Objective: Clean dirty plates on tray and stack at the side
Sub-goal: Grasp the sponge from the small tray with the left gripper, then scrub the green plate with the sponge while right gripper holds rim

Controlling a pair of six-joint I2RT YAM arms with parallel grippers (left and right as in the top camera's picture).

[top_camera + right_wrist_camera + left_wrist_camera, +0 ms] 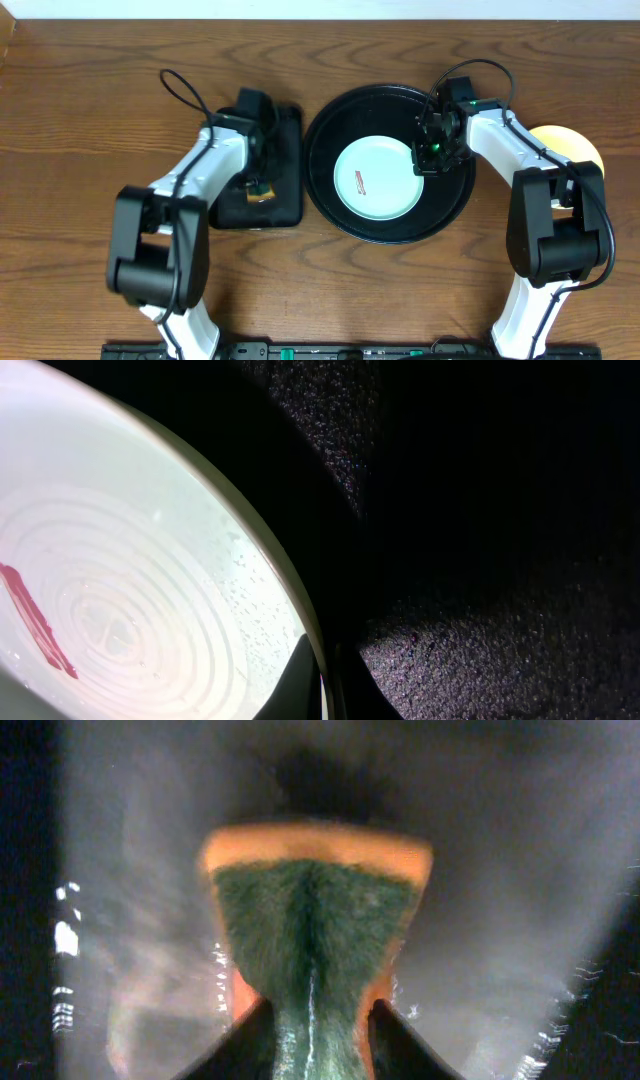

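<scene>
A light blue plate point(375, 178) with a reddish smear point(360, 183) lies in the round black tray point(322, 135). My right gripper point(432, 150) is shut on the plate's right rim. In the right wrist view the rim of the plate point(150, 560) runs between the closed fingers of the right gripper point(325, 652), with the smear point(35, 620) at far left. A pale yellow plate point(572, 142) sits at the right, partly hidden by the right arm. My left gripper point(258, 185) is closing on an orange and green sponge point(315, 910), low over the rectangular black tray.
The rectangular black tray point(287, 130) stands left of the round tray. The round tray's pebbled black floor point(480, 650) fills the right wrist view beside the plate. Brown wooden table point(80, 120) surrounds both trays.
</scene>
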